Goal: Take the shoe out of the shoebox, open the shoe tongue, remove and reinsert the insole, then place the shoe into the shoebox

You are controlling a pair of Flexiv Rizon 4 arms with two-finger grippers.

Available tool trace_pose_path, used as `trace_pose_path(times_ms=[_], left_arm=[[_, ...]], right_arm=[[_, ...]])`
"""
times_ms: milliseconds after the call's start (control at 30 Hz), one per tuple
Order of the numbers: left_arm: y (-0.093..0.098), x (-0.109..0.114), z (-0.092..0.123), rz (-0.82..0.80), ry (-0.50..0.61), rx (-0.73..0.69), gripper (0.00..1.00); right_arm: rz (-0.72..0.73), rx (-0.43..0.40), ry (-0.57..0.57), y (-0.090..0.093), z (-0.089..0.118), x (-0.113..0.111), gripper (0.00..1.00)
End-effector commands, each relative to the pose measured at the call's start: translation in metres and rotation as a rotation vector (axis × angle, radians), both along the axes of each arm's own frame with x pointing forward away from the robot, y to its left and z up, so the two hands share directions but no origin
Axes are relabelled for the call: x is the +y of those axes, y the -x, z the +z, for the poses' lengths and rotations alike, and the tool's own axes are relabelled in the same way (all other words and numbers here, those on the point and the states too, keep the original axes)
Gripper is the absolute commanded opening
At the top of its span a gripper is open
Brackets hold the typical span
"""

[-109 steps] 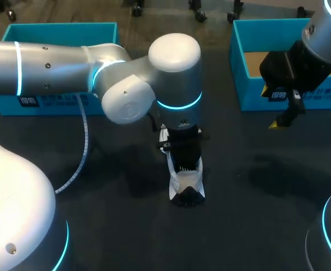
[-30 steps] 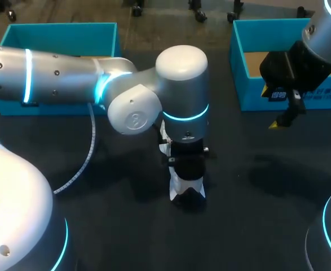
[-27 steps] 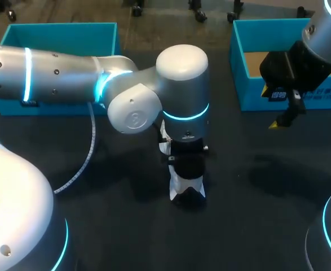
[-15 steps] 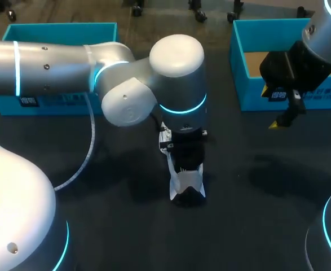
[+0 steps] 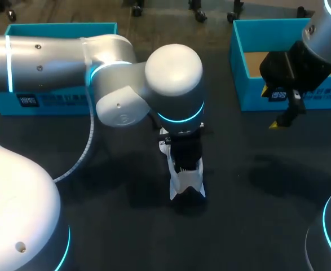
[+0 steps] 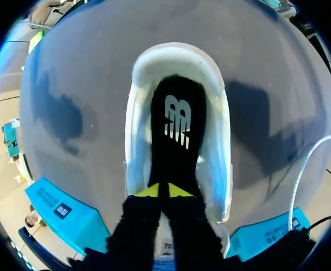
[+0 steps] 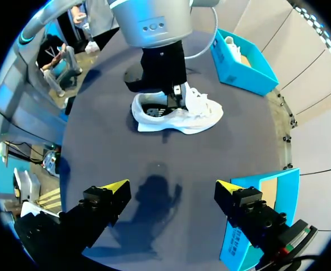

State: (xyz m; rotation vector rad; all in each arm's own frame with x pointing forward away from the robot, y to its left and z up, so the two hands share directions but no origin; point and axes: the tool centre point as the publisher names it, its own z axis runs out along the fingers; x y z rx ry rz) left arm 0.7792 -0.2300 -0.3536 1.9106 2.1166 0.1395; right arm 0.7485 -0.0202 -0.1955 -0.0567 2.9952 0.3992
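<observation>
- Shoe (image 5: 186, 182): white, stands on the dark table (image 5: 250, 226) at mid-table, outside both boxes, lengthwise toward the head camera.
- Left arm comes in from the left. Its wrist is directly above the shoe and hides the shoe's far end in the head view.
- Left gripper (image 6: 164, 191): reaches down into the shoe opening. The yellow tips are drawn almost together, with only a thin dark line between them, and appear to pinch the near end of the black insole (image 6: 173, 135).
- In the left wrist view the insole runs ahead of the fingers along the inside of the shoe (image 6: 216, 152), between its white side walls.
- Right gripper (image 5: 282, 118): hangs above the table just in front of the right shoebox (image 5: 236, 53), well apart from the shoe.
- In the right wrist view the right gripper (image 7: 172, 186) has its jaws spread wide and nothing between them. The shoe (image 7: 196, 116) lies ahead of it under the left arm.
- Left shoebox (image 5: 58, 27): teal, at the far left of the table behind the left arm.
- White cable (image 5: 86, 147): hangs from the left arm over the table.
</observation>
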Motion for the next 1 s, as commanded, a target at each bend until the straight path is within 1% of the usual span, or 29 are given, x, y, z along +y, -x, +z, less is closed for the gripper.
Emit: trace_pose_path(times_ms=[33,67,500,867,1000], left_arm=[[0.001,0.003,0.001,0.005,-0.006,-0.010,0.89],[0.001,0.003,0.000,0.006,-0.008,-0.011,1.00],[0.007,0.008,0.002,-0.006,-0.021,0.000,1.00],[0.010,0.014,0.011,-0.031,-0.041,0.044,1.00],[0.012,0.017,0.019,-0.050,-0.049,0.055,1.00]], right_arm=[[-0.001,0.000,0.001,0.000,-0.001,0.001,1.00],[-0.001,0.000,0.001,0.000,-0.001,0.001,1.00],[-0.001,0.000,0.001,0.000,-0.001,0.001,1.00],[-0.001,0.000,0.001,0.000,-0.001,0.001,1.00],[-0.001,0.000,0.001,0.000,-0.001,0.001,1.00]])
